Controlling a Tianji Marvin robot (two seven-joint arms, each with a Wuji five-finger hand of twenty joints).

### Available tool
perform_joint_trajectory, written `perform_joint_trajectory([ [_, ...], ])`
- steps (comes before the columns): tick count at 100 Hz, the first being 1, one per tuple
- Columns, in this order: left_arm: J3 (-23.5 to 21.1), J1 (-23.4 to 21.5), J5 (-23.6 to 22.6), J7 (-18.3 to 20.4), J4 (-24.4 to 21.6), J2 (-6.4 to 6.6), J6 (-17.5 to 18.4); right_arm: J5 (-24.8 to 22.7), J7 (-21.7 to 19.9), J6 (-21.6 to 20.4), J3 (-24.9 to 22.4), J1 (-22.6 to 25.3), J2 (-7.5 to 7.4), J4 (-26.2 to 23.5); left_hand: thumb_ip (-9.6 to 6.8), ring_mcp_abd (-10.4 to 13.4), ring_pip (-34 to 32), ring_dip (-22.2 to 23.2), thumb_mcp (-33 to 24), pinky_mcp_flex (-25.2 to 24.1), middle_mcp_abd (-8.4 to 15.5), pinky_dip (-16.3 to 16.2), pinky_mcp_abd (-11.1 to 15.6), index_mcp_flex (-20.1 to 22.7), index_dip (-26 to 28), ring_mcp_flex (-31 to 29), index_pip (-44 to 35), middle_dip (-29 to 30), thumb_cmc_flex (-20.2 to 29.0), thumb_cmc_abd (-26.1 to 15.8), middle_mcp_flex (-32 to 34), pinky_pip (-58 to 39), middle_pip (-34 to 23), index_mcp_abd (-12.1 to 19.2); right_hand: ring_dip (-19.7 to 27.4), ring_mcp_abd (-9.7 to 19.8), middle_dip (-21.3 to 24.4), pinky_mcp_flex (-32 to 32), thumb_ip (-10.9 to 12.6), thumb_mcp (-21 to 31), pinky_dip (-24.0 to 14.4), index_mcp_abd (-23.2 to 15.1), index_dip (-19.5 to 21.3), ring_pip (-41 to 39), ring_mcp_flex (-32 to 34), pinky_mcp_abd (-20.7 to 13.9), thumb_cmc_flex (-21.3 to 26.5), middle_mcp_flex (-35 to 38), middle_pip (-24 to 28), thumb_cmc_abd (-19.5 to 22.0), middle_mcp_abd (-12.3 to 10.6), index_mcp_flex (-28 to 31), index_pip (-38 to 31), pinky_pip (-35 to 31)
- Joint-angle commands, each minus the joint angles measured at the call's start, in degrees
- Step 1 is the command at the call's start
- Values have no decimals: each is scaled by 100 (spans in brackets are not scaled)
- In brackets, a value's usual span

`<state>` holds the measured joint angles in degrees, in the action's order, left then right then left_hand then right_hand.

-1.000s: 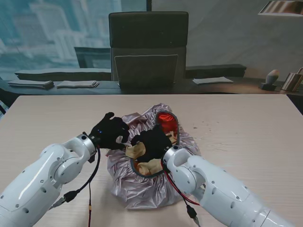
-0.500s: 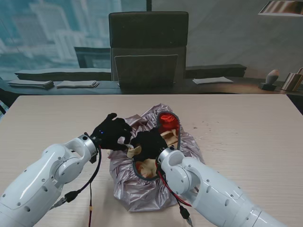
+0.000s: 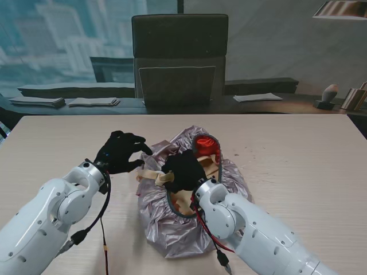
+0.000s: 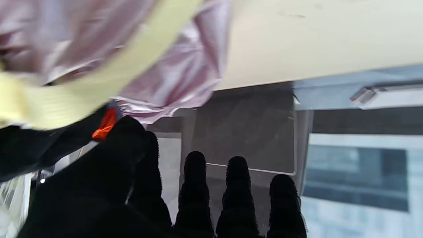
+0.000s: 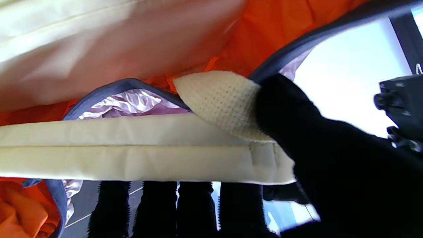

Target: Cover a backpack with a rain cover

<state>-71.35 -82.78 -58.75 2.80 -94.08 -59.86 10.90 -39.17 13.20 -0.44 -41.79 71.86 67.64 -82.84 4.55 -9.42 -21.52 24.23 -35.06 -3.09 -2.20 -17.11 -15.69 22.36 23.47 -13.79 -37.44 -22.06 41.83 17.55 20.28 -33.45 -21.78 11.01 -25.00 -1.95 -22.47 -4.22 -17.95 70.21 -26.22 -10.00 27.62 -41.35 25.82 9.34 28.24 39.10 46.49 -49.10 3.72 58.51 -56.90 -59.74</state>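
Observation:
The silvery-pink rain cover [image 3: 189, 229] lies bunched round the cream backpack [image 3: 184, 201] in the middle of the table, its orange lining [image 3: 202, 143] showing at the far end. My right hand [image 3: 183, 169] rests on the pack, shut on a cream shoulder strap [image 5: 132, 162]; the thumb presses its mesh pad [image 5: 218, 99] and the fingers curl under it. The cover's grey elastic hem [image 5: 109, 89] runs just beside that strap. My left hand [image 3: 117, 152] hovers left of the cover, open, fingers apart and holding nothing [image 4: 148, 198]. A strap end [image 3: 150, 176] pokes out toward it.
A dark office chair [image 3: 179, 57] stands behind the table's far edge, with papers [image 3: 92, 102] on a low counter behind it. A black and red cable [image 3: 103, 229] hangs from my left forearm over the table [image 3: 298, 149].
My left hand has let go of the cream strap's end, spread its fingers and drawn away to the left. The right hand stays on the strap, whose end now lies outside the cover.

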Motion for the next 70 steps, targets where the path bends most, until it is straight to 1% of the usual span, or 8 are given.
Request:
perform_joint_trajectory([
  [1, -25, 60, 100, 308, 160, 12, -66, -31, -25, -161, -47, 67, -36, -43, -29, 29, -37, 33, -320, -126, 27, 6, 28, -392, -41, 154, 16, 20, 213, 84, -238, -32, -58, 235, -83, 110, -91, -40, -83, 364, 86, -396, 47, -50, 155, -111, 114, 102, 54, 304, -189, 427, -389, -100],
  [7, 10, 114, 117, 652, 217, 45, -177, -66, 33, -216, -101, 114, -42, -77, -36, 50, 17, 0, -303, -118, 12, 110, 42, -665, -79, 317, 67, 31, 95, 171, -465, 165, -39, 274, -87, 99, -97, -36, -56, 328, 78, -284, -91, -59, 168, -101, 92, 81, 59, 399, -167, 384, -364, -147],
  [20, 195, 349, 481, 917, 584, 64, -235, -174, 85, -413, -225, 190, -79, -150, 15, 59, 215, -91, -73, -88, 37, 397, 69, -1284, -300, 657, 370, 127, -486, 613, -815, 757, 119, 413, -99, 114, -113, -37, -77, 425, 76, 74, -693, -84, 193, -109, -35, 28, 89, 447, -159, 177, -256, -238],
  [32, 400, 542, 586, 662, 911, 32, -166, -261, 143, -570, -312, 234, -101, -184, 189, 18, 462, -157, 154, -86, -45, 279, 80, -1337, -1165, 850, 1872, 348, -1061, 1147, -963, 1105, 936, 142, -115, 130, -128, -21, -105, 410, 64, 236, -1010, -116, 213, -119, -68, 3, 123, 605, -176, 83, -197, -307],
  [38, 484, 618, 610, 430, 1018, 6, -77, -250, 170, -609, -350, 258, -99, -198, 240, 26, 609, -182, 198, -88, -43, 204, 98, -1319, -1418, 875, 2382, 284, -1224, 1221, -1047, 1183, 1166, 127, -119, 139, -125, -23, -116, 386, 51, 240, -1066, -122, 200, -128, -120, -22, 114, 696, -172, 62, -205, -345],
  [51, 582, 706, 676, -125, 1170, -72, 137, -251, 313, -620, -401, 298, -74, -206, 254, 37, 724, -187, 150, -102, -22, 178, 111, -1291, -1386, 919, 2343, 173, -1255, 1371, -1125, 1268, 1283, 266, -144, 134, -135, -12, -122, 311, 39, 274, -1188, -177, 230, -143, -146, -45, 137, 817, -145, 20, -197, -394],
  [60, 648, 771, 803, -189, 1201, -98, 255, -218, 385, -622, -417, 314, -51, -201, 271, 45, 955, -229, 30, -107, -23, 181, 118, -1302, -1293, 957, 2180, 131, -1247, 1560, -1187, 1505, 1500, 333, -159, 138, -139, -13, -119, 229, 13, 75, -1023, -209, 250, -150, -197, -44, 153, 913, -146, 17, -356, -474],
  [70, 827, 922, 1081, -42, 1299, -109, 320, -69, 451, -519, -432, 361, -1, -231, 289, 54, 1153, -283, -32, -135, -26, 207, 101, -1283, -1192, 1002, 1983, 147, -1316, 1710, -1232, 1825, 1634, 285, -177, 137, -158, -12, -96, 286, -1, 123, -748, -245, 256, -172, -101, -47, 200, 791, -139, 64, -466, -536],
])
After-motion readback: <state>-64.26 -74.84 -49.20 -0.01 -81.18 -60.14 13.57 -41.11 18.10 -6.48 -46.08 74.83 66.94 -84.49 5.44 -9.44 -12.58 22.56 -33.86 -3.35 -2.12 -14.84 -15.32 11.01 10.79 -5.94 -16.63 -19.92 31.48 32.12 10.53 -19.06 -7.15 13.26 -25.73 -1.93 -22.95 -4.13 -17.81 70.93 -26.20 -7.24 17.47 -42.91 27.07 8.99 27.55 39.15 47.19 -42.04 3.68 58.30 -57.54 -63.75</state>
